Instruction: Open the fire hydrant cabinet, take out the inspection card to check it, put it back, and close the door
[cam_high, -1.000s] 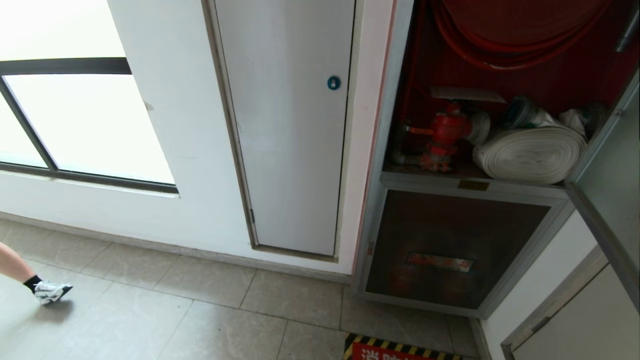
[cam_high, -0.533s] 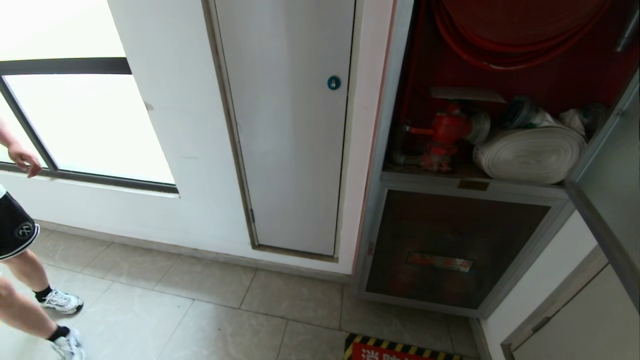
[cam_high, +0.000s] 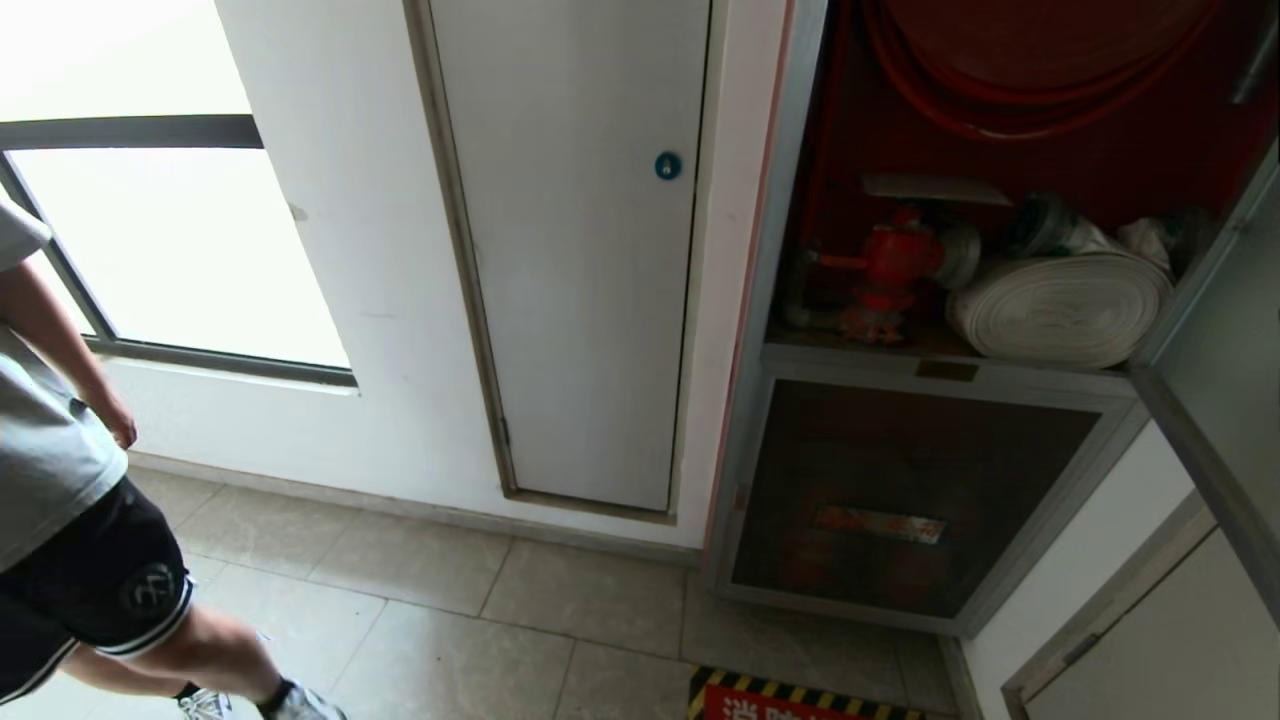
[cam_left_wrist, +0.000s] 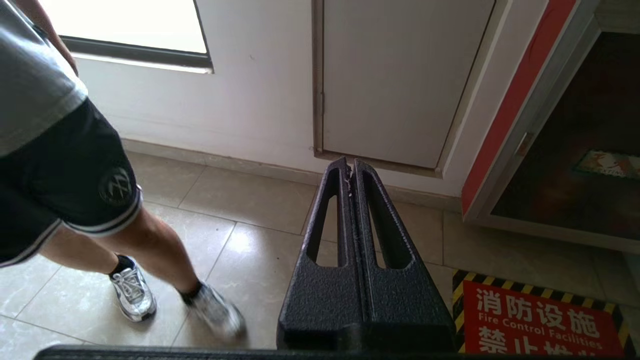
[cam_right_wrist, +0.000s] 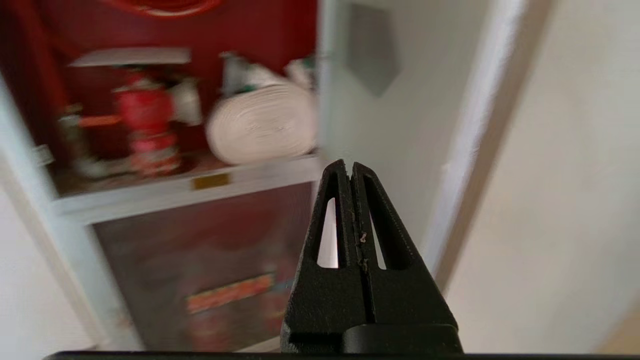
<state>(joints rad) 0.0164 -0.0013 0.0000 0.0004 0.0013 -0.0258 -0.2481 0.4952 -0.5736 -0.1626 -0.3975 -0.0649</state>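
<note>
1. the fire hydrant cabinet (cam_high: 1000, 200) fills the upper right of the head frame, its door (cam_high: 1215, 350) swung open at the right edge.
2. the inspection card (cam_high: 935, 188) lies flat atop the red valve (cam_high: 895, 262), long axis across the frame.
3. the right tool (cam_right_wrist: 350, 170), tips pressed together and empty, sits lower right of the card (cam_right_wrist: 131, 56); probably the nearer arm, though that view is smeared.
4. the left tool (cam_left_wrist: 350, 167), also pressed together, points forward at the wall.
</note>
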